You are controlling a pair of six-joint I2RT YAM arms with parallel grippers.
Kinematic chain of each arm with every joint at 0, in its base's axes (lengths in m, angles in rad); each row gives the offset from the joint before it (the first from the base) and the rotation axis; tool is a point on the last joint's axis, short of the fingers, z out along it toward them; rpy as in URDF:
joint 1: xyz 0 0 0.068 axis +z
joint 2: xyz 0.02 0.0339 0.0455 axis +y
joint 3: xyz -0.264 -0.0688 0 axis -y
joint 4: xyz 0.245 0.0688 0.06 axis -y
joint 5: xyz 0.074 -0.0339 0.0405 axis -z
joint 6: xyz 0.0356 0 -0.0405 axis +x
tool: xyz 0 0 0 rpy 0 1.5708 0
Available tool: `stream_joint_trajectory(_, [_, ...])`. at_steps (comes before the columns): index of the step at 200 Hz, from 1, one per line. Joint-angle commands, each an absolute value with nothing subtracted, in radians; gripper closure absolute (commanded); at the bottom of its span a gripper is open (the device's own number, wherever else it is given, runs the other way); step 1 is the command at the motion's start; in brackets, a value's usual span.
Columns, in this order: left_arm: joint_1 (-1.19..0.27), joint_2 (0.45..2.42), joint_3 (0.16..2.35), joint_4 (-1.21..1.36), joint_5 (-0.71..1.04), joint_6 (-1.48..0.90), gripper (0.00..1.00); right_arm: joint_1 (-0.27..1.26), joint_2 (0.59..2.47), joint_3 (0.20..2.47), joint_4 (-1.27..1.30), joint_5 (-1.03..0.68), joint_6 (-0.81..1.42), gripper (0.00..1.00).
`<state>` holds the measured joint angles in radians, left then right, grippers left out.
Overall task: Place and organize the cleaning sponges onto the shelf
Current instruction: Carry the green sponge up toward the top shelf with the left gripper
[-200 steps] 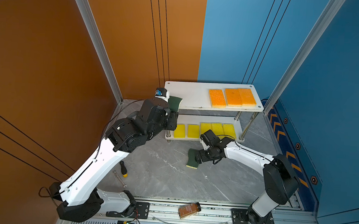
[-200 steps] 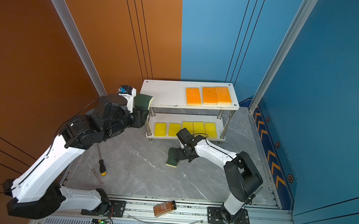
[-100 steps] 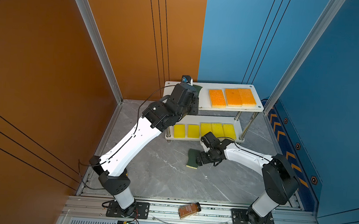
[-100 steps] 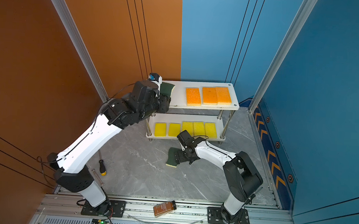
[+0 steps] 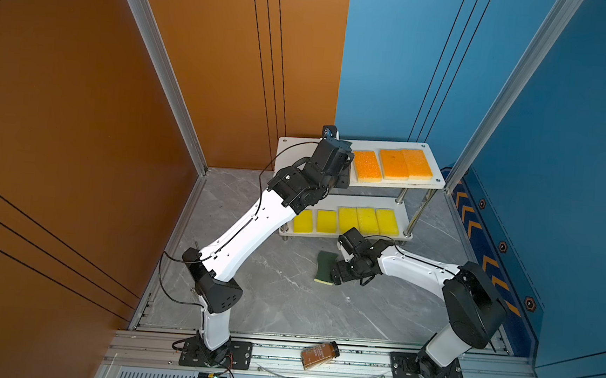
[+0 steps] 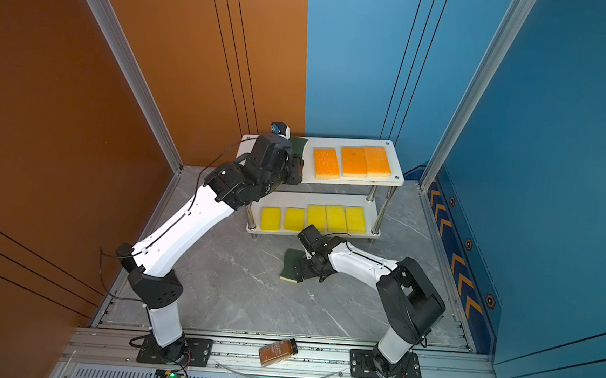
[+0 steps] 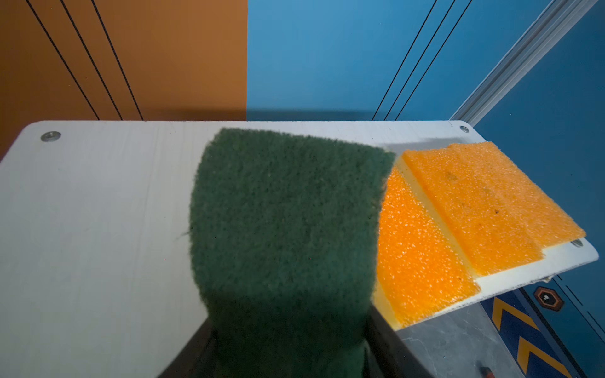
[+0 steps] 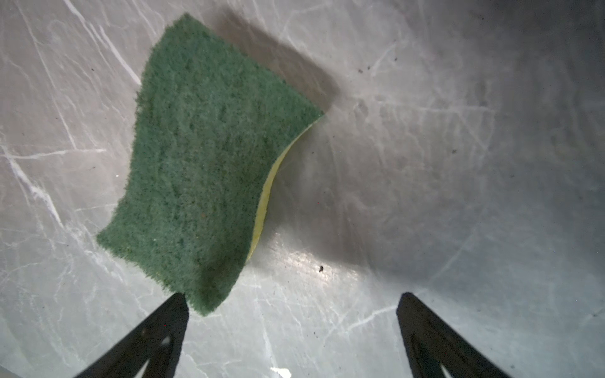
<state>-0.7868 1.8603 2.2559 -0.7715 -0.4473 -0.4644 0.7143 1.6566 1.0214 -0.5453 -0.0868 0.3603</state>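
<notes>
Bottle [image 5: 320, 354]: lying on the front rail, its label print too small to read. Right gripper [image 8: 293, 296]: low over the floor [image 8: 442, 163], jaws wide apart and holding nothing, with a green sponge [image 8: 209, 163] lying ahead and one fingertip just beside its corner. Shelf [image 5: 297, 149]: five yellow sponges [image 5: 347, 219] in a row on the lower board, three orange sponges [image 5: 392, 164] on the top board. Left gripper [image 7: 289, 340]: jaws clamped on a second green sponge [image 7: 284, 212], over the top board just beside the orange row.
</notes>
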Motion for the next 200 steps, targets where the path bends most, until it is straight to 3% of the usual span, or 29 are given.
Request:
stream_joint_trajectory(1, [-0.793, 1.888, 2.299, -0.747, -0.491, -0.479, 0.43, 0.709, 1.632, 1.007, -0.534, -0.091, 0.368, 0.02])
stream_joint_trajectory(200, [-0.75, 1.965, 2.299, -0.745, -0.487, -0.578, 0.42, 0.709, 1.64, 0.998, -0.52, -0.104, 0.371, 0.02])
